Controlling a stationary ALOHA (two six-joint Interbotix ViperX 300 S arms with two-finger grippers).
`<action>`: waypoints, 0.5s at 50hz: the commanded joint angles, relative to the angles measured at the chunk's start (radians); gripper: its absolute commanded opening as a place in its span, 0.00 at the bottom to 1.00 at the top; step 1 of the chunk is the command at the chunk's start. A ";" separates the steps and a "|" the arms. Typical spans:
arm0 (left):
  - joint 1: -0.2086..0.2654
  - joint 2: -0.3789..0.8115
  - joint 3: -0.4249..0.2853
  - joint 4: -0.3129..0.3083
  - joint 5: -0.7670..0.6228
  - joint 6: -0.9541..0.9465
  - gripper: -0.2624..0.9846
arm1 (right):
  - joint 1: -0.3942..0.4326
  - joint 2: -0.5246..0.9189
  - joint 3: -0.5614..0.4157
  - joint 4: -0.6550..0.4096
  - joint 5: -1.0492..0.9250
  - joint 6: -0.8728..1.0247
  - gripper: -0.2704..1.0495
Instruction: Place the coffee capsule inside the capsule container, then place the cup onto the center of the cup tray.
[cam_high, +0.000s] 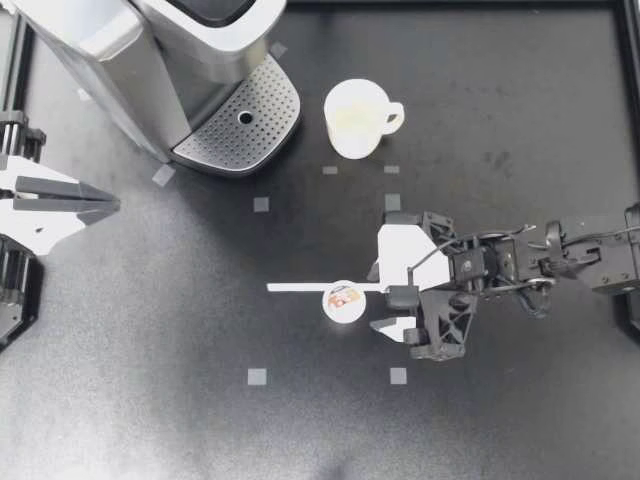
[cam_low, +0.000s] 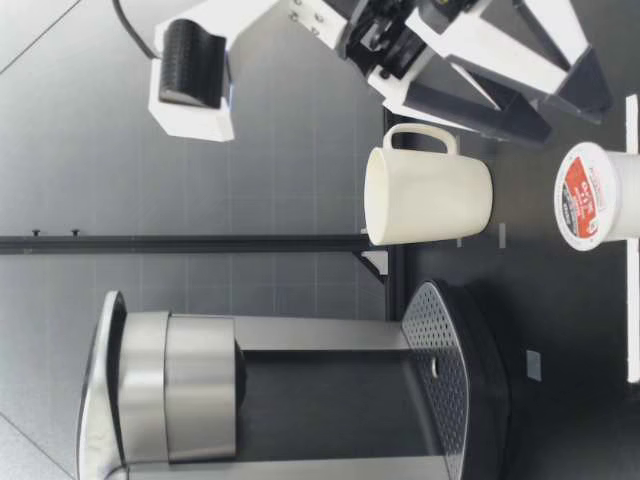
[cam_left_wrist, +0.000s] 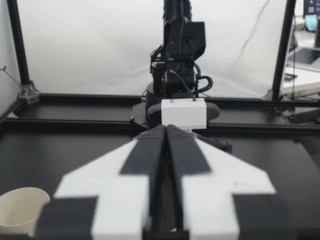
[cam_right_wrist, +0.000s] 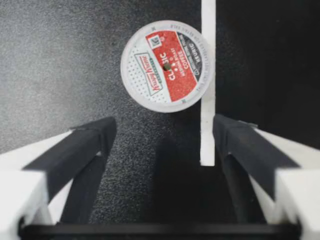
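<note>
The coffee capsule (cam_high: 343, 300) stands on the table, white with a red lid, just ahead of my right gripper (cam_high: 380, 297). That gripper is open and low over the table; the capsule (cam_right_wrist: 167, 65) lies beyond its fingertips (cam_right_wrist: 95, 140), touching neither. From table height the capsule (cam_low: 590, 195) sits just ahead of the open right gripper (cam_low: 558, 108). The white cup (cam_high: 358, 118) stands upright beside the perforated cup tray (cam_high: 245, 118) of the coffee machine (cam_high: 150, 50). My left gripper (cam_high: 100, 203) is shut and empty at the table's left edge, far from both.
A white tape strip (cam_high: 300, 288) runs under the capsule. Small grey tape squares (cam_high: 261, 204) mark the black table. A black frame rail (cam_high: 625, 60) borders the table. The cup (cam_left_wrist: 20, 210) shows beside the shut left gripper (cam_left_wrist: 167, 131).
</note>
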 joint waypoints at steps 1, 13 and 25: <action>0.002 0.005 -0.014 0.002 -0.005 -0.002 0.29 | 0.006 -0.005 -0.023 0.002 -0.015 0.000 0.83; 0.002 0.005 -0.014 0.003 -0.005 0.000 0.29 | 0.005 0.029 -0.049 0.002 -0.020 -0.002 0.83; 0.002 0.003 -0.012 0.003 -0.003 -0.003 0.29 | 0.005 0.058 -0.077 0.000 -0.020 -0.005 0.83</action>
